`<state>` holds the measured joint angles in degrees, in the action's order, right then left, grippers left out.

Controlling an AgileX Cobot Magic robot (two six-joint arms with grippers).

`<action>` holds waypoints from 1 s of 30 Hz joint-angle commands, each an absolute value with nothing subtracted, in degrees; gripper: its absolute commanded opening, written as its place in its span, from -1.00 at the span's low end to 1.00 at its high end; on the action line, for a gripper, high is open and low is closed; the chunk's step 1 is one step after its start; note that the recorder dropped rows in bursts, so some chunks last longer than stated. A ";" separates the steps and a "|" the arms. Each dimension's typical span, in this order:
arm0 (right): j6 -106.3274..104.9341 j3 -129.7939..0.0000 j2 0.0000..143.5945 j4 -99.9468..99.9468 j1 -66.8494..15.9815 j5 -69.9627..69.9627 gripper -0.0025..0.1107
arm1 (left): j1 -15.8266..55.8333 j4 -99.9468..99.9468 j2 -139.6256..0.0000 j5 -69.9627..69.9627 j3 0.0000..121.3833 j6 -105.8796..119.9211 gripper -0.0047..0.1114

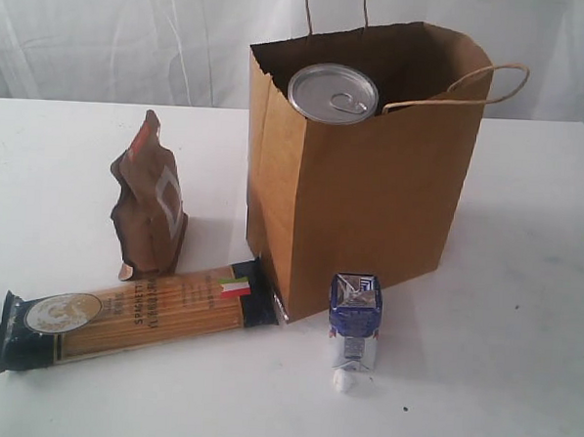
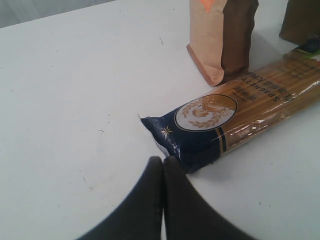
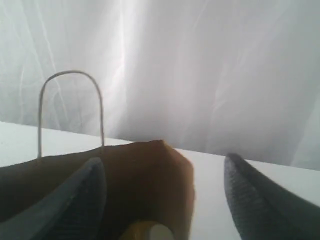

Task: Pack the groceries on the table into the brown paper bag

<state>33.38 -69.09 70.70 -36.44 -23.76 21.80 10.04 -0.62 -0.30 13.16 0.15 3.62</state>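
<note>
White flat tabletop point(image 1: 60, 167); tall brown kraft paper bag point(image 1: 371, 213), centre. Spaghetti packet with dark ends point(image 1: 140, 313) lies left of it, brown pouch point(image 1: 151, 206) standing behind. Silver pull-tab can point(image 1: 333, 93) inside bag; small blue carton point(image 1: 353, 325) at its near corner. Left claw point(image 2: 162, 165) pressed closed, empty, beside packet; right claw point(image 3: 164, 160) wide apart, empty, above bag.

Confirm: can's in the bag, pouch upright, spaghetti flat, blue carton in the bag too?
Wrong on the carton: the exterior view shows the small blue carton on the table in front of the brown paper bag. Rest holds.
</note>
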 commanded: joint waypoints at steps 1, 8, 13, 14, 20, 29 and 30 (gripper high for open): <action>33.18 -69.52 64.41 -37.84 -22.18 24.99 0.14 | 9.79 -0.75 0.00 13.32 0.00 3.52 -0.92; 29.98 -69.52 54.05 -38.04 -22.18 39.38 0.05 | 9.79 -0.75 0.00 13.32 0.00 3.52 -0.92; 13.23 -69.52 47.88 -29.44 -22.18 55.40 0.05 | 9.79 -0.75 0.00 13.32 0.00 3.52 -0.92; 8.66 -69.52 47.06 -26.46 -22.18 59.31 0.05 | 9.79 -0.75 0.00 13.32 0.00 3.52 -0.92; -11.51 -66.68 45.95 -2.14 -22.28 69.96 0.05 | 9.79 -0.75 0.00 13.32 0.00 3.52 -0.92; -21.87 -50.33 51.95 21.91 -22.28 68.59 0.05 | 9.79 -0.75 0.00 13.32 0.00 3.52 -0.92; -21.87 -48.08 53.34 22.60 -22.28 66.71 0.05 | 9.79 -0.75 0.00 13.32 0.00 3.52 -0.92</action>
